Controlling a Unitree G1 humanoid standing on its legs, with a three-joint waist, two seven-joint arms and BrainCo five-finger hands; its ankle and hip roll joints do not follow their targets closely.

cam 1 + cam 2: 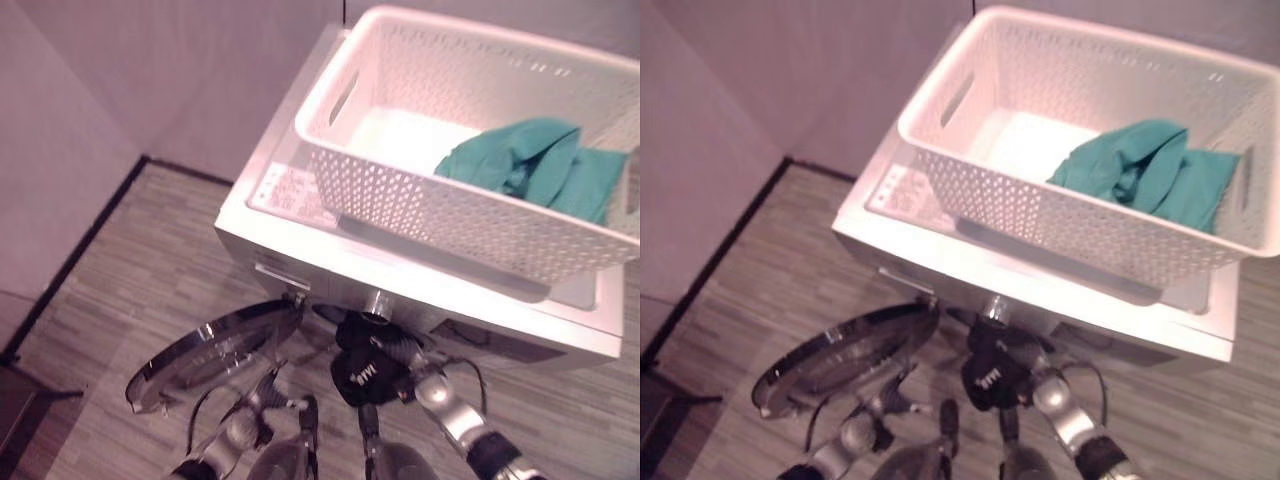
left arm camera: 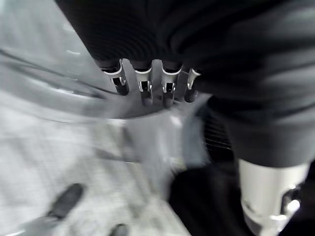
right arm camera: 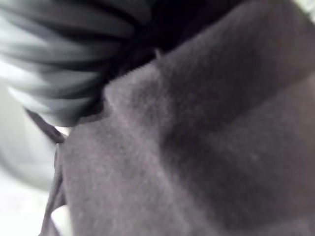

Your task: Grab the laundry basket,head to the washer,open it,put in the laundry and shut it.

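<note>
While the laundry basket already stands on top of the washer, above and beyond both of my hands, I judge that the first part of the task is done: the basket is brought and the round door is swung open, to the left of my right robot hand. What is left, I think, is to finish loading and to shut the door. A green cloth lies in the basket, at its right end, far above my right robot hand.

My right robot hand is at the washer's front, well below the top edge. Its wrist view shows a dark cloth very close, beside a grey ribbed ring, and my fingers hold this cloth.

My left robot hand is by the rim of the open door, fingers straight, gripping nothing.

The basket's long axis runs left to right across the washer top, opening upward, one handle slot facing left.
</note>
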